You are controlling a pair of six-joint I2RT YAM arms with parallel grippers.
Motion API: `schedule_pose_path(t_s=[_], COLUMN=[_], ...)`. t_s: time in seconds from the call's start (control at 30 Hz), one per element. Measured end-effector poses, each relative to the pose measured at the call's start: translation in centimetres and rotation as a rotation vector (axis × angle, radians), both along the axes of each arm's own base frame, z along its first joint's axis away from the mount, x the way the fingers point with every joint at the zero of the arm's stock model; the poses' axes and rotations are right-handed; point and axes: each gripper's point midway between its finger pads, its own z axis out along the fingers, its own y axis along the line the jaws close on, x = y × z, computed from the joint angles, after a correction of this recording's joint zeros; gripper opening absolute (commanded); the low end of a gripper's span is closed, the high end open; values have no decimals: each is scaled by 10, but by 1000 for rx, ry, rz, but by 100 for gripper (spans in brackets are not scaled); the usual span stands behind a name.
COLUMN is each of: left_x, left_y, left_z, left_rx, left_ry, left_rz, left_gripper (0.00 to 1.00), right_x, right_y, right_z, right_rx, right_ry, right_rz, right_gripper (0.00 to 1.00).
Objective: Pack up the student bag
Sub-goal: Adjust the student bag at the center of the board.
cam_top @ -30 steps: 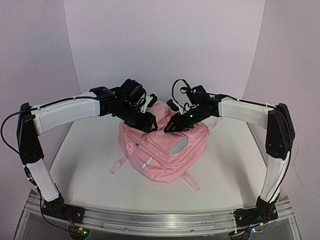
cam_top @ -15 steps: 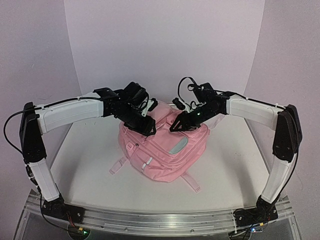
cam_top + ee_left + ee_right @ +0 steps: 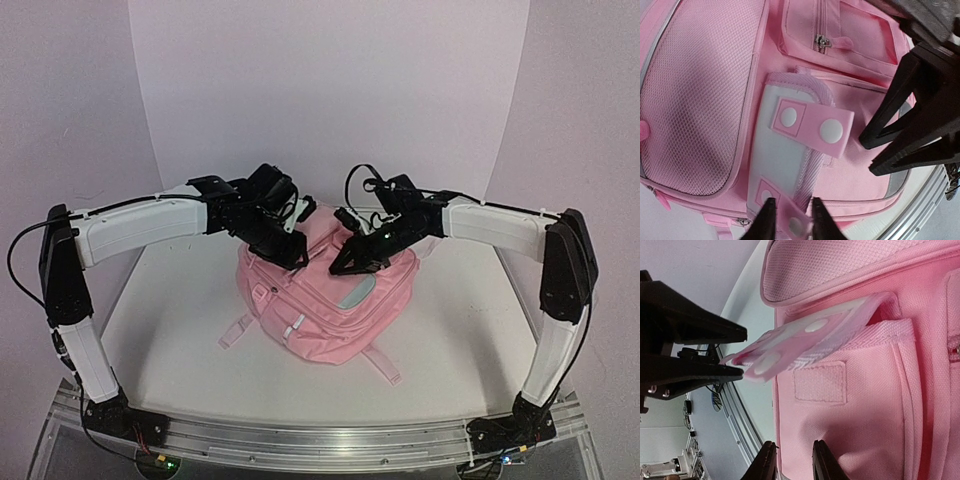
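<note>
On the white table (image 3: pixel 170 340) the soft pink bag (image 3: pixel 335 325) lies front-up at centre. Its long axis runs roughly near-to-far, top toward the far wall. One panel is mesh (image 3: pixel 695 100). The left gripper (image 3: pixel 791 221) has its jaws apart around a smooth snap tab (image 3: pixel 796 227) on the white flap (image 3: pixel 772 160). The right gripper (image 3: pixel 792 460) hovers just beside it, jaws slightly apart and empty.

The student bag (image 3: pixel 335 305) lies on the table (image 3: pixel 170 340).
</note>
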Motion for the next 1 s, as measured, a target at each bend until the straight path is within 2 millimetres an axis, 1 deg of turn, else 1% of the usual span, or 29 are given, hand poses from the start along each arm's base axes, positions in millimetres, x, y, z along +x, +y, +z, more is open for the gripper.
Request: schedule_pose_path(t_s=[0.07, 0.1, 0.33, 0.63, 0.83, 1.0], left_x=[1, 1, -1, -8, -13, -13], left_y=[-2, -2, -14, -25, -32, -34], left_z=[2, 2, 6, -1, -8, -11], left_rx=[-8, -12, -68, -148, -205, -229], left_ry=[-6, -8, -1, 44, 79, 84], left_rz=[-1, -3, -33, -66, -87, -97], left_gripper=[2, 0, 0, 0, 0, 0], right_x=[3, 5, 10, 16, 17, 17], right_y=[3, 4, 10, 15, 18, 18], right_z=[-5, -6, -11, -16, -18, -17], right_rx=[4, 8, 22, 29, 34, 38], right_ry=[13, 20, 55, 84, 95, 92], right_rz=[-12, -17, -46, -66, -68, -63], right_gripper=[22, 22, 13, 3, 1, 2])
